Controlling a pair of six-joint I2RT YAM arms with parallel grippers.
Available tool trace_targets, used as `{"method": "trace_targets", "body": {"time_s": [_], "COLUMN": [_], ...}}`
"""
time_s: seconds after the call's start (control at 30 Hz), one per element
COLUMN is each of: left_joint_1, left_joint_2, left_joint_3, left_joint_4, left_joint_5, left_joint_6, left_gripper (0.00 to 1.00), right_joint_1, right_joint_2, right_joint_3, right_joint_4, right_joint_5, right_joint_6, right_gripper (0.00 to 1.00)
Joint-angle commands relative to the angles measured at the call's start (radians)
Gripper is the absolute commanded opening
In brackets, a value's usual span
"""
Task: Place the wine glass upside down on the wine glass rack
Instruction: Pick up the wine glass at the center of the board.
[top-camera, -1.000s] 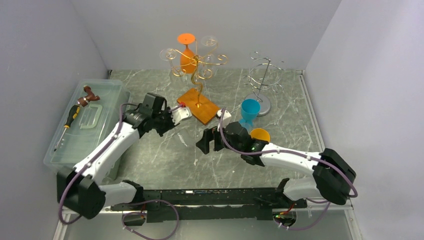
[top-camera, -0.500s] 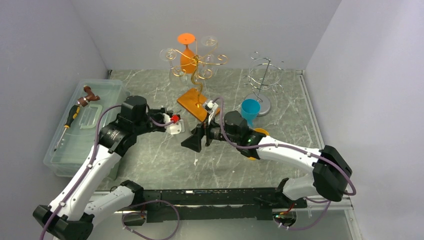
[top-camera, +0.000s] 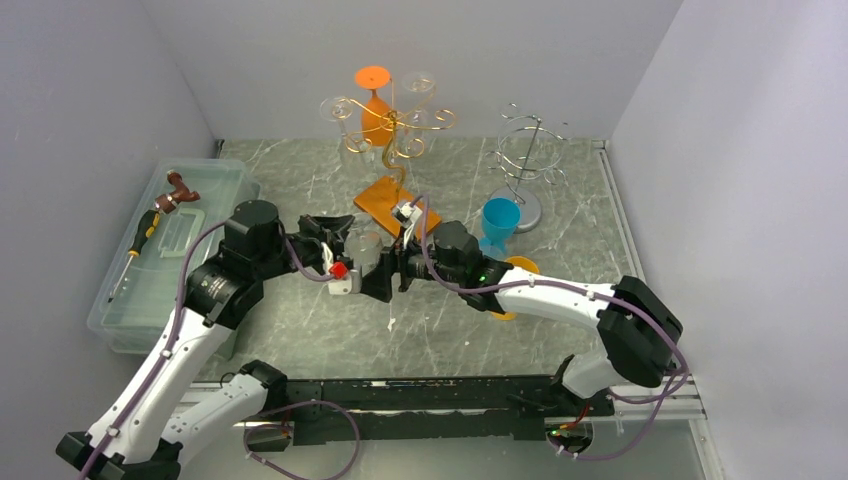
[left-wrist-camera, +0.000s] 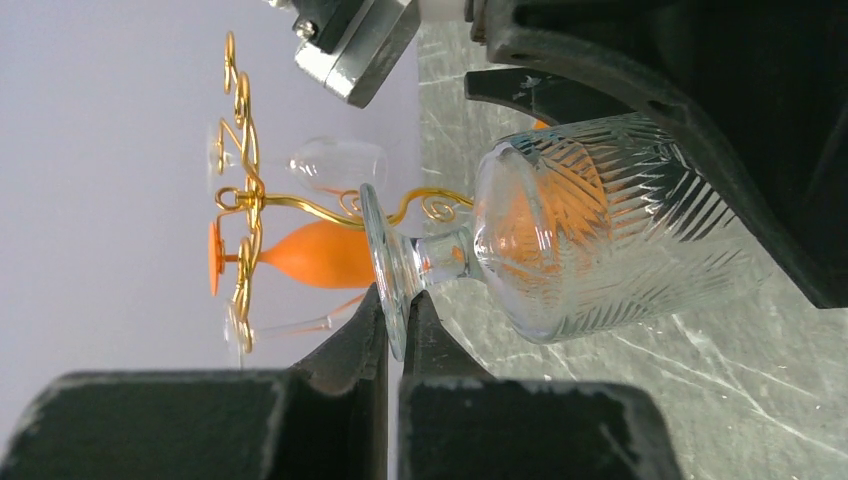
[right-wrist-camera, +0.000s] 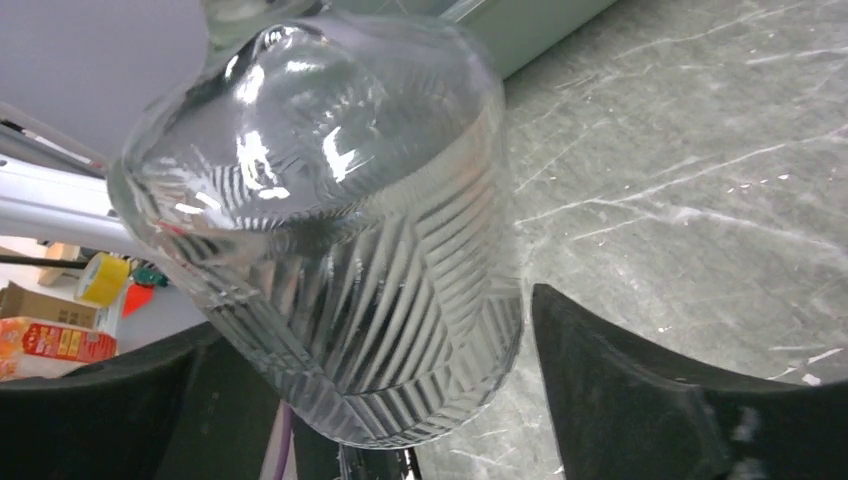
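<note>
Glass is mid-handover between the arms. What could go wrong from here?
1. The left jaws pinch the wine glass only by the edge of its foot, so it may pivot or slip.
2. The right jaws stand open around the bowl; an off-centre squeeze could knock it loose.
3. The rack already holds other glasses, so hanging this one risks a bump.

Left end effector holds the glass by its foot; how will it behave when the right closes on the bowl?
Probably brittle: the wine glass looks like glass, so squeeze gently. Its ribbed bowl may aid grip. Pinched only at the foot rim by the left end effector, it could pivot.
</note>
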Motion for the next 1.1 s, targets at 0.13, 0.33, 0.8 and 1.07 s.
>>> {"method": "trace_targets", "body": {"time_s": [0.13, 0.33, 0.8, 1.07], "left_joint_1": [-0.004, -0.004, -0.006, -0.006], "left_joint_2": [-0.036, -0.033, 0.004, 0.024], "left_joint_3": [-0.028, -0.041, -0.003, 0.032], "left_joint_4": [0.076, 0.109, 0.167, 0.194], "left_joint_5": [0.076, 0.067, 0.058, 0.041], "left_joint_6": [0.091, 0.108, 0.089, 0.03], "left_gripper": [0.0, 0.0, 0.0, 0.0], "right_joint_1": [-0.002, -0.003, -0.004, -0.003], "right_joint_2": [-0.074, -0.146, -0.08, -0.049], "right_joint_3": [0.008, -0.025, 0.005, 0.014], "right_joint_4": [0.035, 0.065, 0.091, 0.167], "right_joint_5": [0.086, 0.082, 0.031, 0.165], "right_joint_6": [-0.09, -0.116, -0.094, -0.104], "right_gripper": [1.0, 0.99, 0.9, 0.52]}}
